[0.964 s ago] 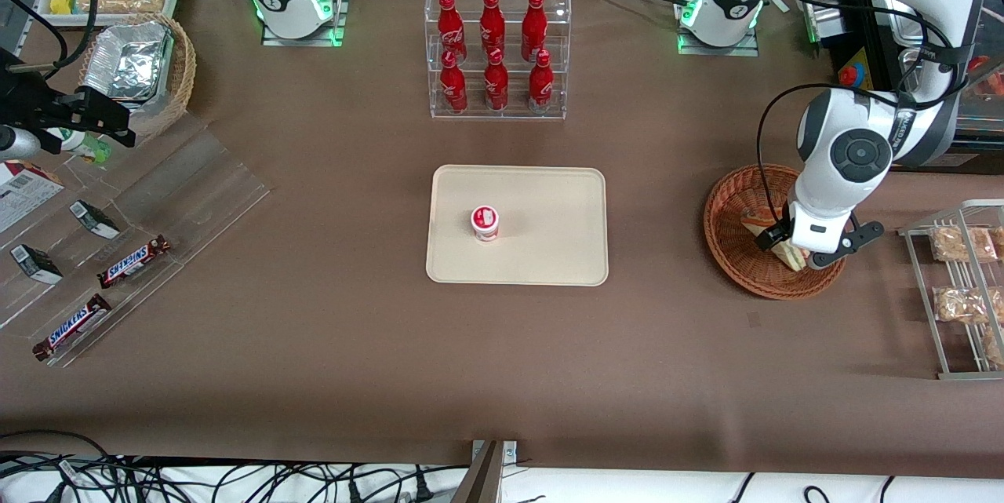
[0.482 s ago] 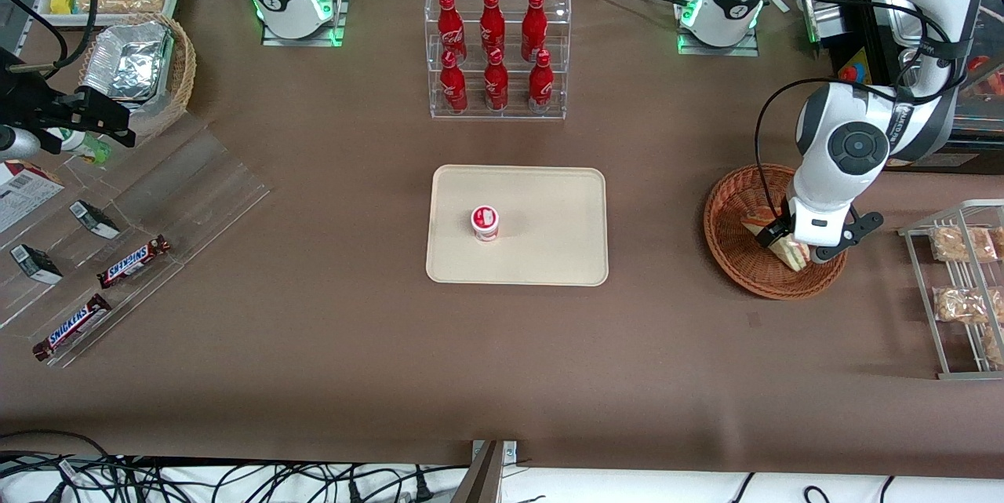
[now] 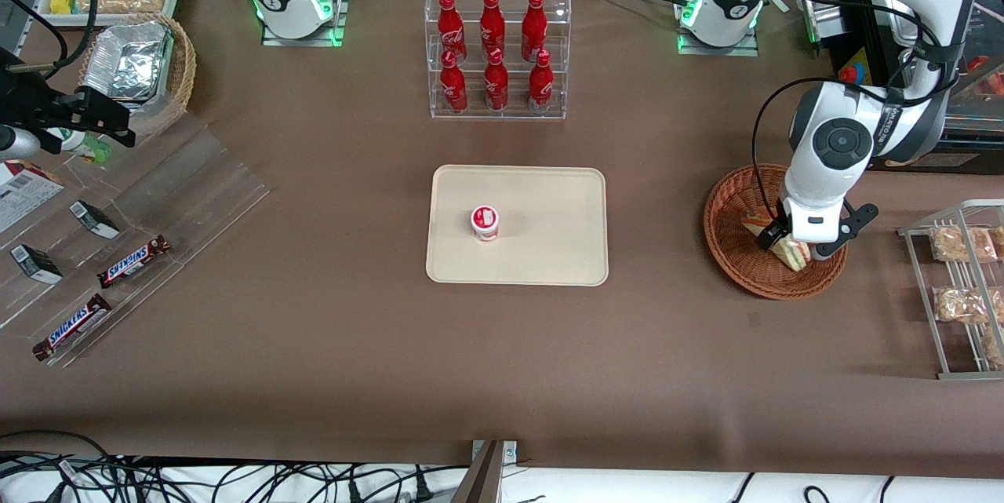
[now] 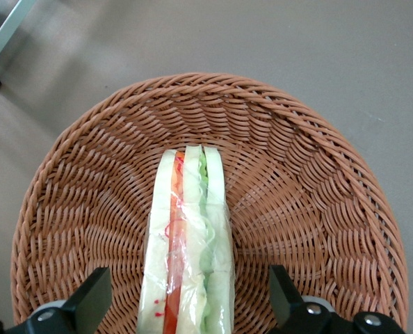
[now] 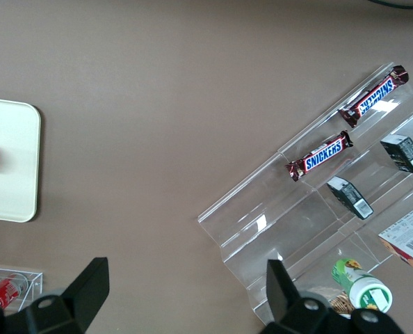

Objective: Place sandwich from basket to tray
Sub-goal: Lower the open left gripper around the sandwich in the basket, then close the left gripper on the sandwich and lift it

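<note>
The sandwich (image 4: 187, 236), a wrapped wedge with white bread and green and orange filling, stands on edge in the round reddish-brown wicker basket (image 4: 304, 174). My left gripper (image 4: 189, 306) hangs open just above it, one finger on each side of the wedge, with a gap between each pad and the wrap. From the front, the gripper (image 3: 791, 246) is over the part of the basket (image 3: 729, 264) toward the working arm's end, and the hand covers much of the sandwich (image 3: 794, 254). The cream tray (image 3: 549, 197) lies mid-table.
A small red-and-white cup (image 3: 485, 222) stands on the tray. A clear rack of red bottles (image 3: 496, 52) is farther from the camera than the tray. A metal rack of bagged snacks (image 3: 961, 283) sits beside the basket at the working arm's end.
The left arm's wrist and hand have shifted slightly away from the camera and toward the parked arm's end, staying over the basket. The sandwich has not moved.
</note>
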